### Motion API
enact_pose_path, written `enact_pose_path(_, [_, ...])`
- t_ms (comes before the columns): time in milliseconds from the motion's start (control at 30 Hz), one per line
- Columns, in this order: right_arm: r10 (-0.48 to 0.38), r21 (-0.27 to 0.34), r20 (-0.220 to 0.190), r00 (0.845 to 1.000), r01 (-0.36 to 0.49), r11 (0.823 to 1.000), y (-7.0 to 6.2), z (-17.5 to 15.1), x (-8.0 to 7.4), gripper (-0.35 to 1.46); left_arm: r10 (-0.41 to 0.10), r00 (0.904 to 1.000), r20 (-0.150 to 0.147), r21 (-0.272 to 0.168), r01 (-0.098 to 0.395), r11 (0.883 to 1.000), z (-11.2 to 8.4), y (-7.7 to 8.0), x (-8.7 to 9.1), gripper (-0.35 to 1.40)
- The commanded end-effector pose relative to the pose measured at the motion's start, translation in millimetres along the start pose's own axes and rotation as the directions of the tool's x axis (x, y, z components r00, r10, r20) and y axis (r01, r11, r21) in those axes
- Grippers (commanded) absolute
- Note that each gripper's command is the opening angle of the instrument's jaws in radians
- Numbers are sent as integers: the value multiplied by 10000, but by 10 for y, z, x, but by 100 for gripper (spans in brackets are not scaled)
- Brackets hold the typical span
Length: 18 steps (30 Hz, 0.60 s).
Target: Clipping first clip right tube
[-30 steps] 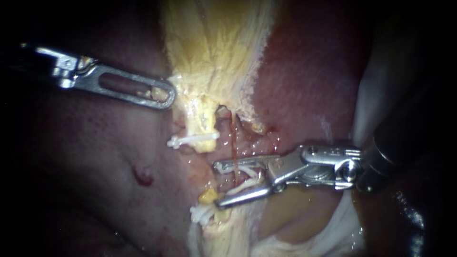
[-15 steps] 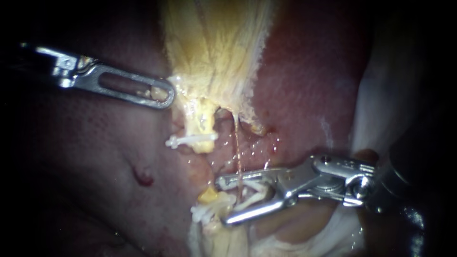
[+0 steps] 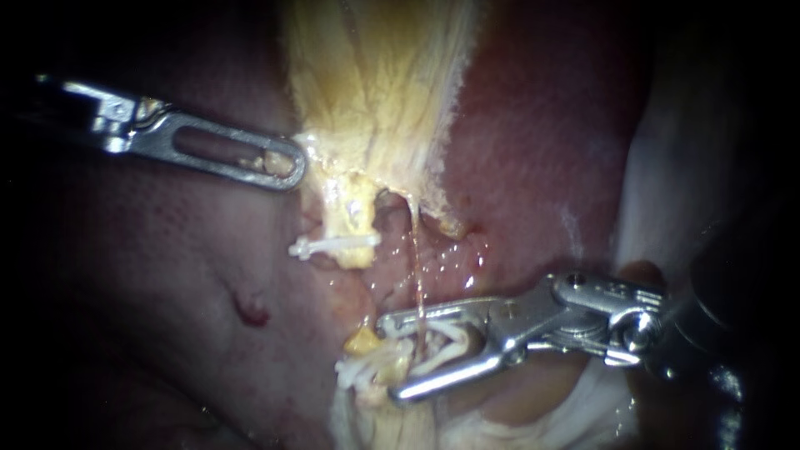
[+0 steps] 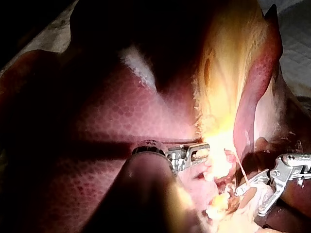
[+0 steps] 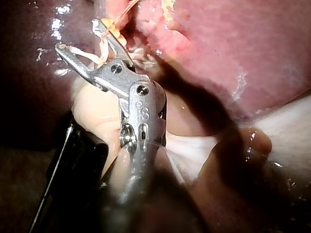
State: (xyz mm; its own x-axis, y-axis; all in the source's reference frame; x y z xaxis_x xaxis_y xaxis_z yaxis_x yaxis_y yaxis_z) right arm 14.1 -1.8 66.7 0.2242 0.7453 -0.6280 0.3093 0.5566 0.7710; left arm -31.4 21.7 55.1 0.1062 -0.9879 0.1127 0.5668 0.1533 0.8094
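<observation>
White plastic first: in the endoscope view a white clip (image 3: 442, 343) sits in your right instrument (image 3: 392, 357), touching both jaws, which stand wide. The right tube (image 3: 415, 267), a thin reddish strand, drops from the yellow tissue (image 3: 375, 83) across the liver (image 3: 542, 150) and passes between the clip's legs. Judgement: the clip straddles the tube but is not closed, so the squeeze is the step in hand. Your left instrument (image 3: 283, 165) meets the edge of the yellow tissue with its jaws together, apparently pinching it, likely to keep the strand taut. Beside the strand, a thicker yellow tube (image 3: 350, 221) already carries another clip (image 3: 333, 244).

Left wrist view: glare washes out the tissue ahead of your left instrument (image 4: 199, 151), so its grip is no clearer here. It does show your right instrument (image 4: 250, 203) well apart from it.

Right wrist view: you look along your right instrument (image 5: 77, 35). The white clip (image 5: 97, 57) bridges both jaws, which the endoscope shows less plainly. The right tube (image 5: 125, 10) enters between the jaws, behind the tips.
</observation>
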Motion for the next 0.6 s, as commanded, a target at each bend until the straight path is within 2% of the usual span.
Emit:
enact_pose_path(33, [-6, -11, 2, 10000, 6, 10000, 2, -1, -2, 43, 5, 10000, 4, 3, -5, 10000, 0, 0, 0, -35])
enact_pose_path(333, [-22, -53, -35, 10000, 22, 10000, 17, -12, -9, 17, 8, 10000, 4, 3, -8, 10000, 1, 2, -1, -35])
enact_pose_path(600, [-25, -30, -26, 10000, 25, 10000, 18, -15, -10, -14, 8, 10000, 5, 2, -8, 10000, 1, 3, -1, -35])
